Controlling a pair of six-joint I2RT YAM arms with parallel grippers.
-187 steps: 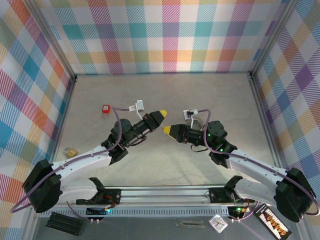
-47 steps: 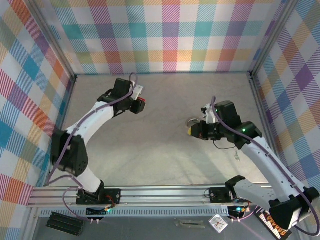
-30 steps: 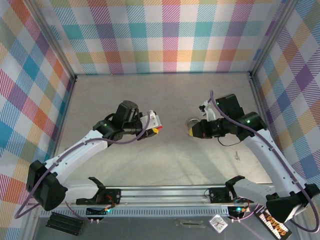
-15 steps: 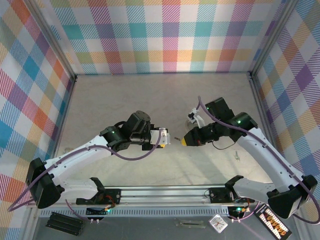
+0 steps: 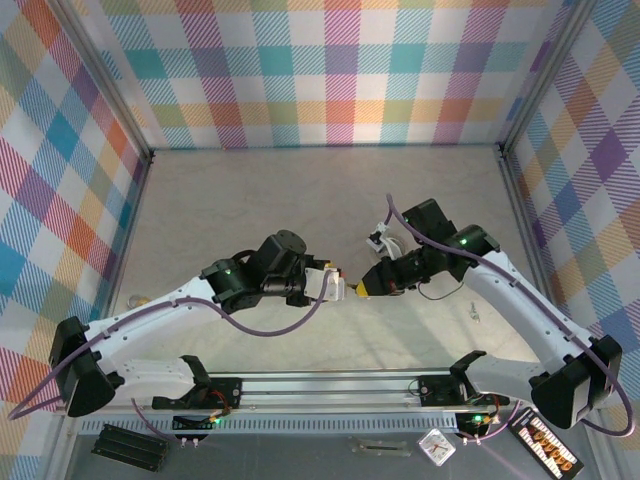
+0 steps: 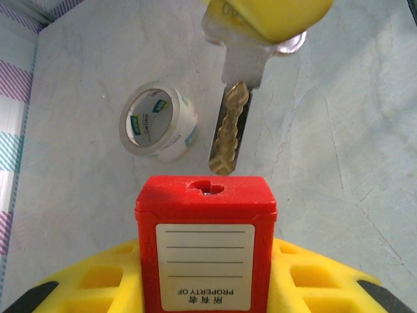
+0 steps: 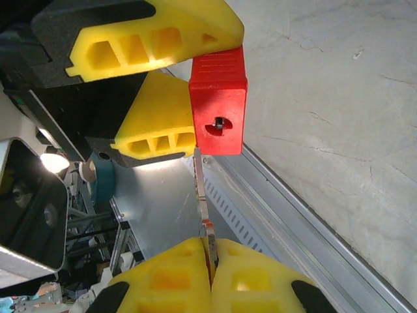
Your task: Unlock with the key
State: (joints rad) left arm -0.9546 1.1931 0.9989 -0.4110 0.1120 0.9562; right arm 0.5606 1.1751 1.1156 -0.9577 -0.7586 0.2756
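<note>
Both arms have drawn together at mid-frame in the top view. Left gripper (image 5: 334,286) clamps the red padlock (image 6: 206,244), keyhole facing outward. Just beyond, the key (image 6: 228,134), pinched in the right gripper (image 5: 362,289), points its tip beside the keyhole, not inside. A tape roll (image 6: 158,122) lies farther left in the left wrist view.

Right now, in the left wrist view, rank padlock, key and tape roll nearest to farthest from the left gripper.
1. Padlock, clamped in the left gripper.
2. Key, tip just above it.
3. Tape roll, on the table, left.
</note>
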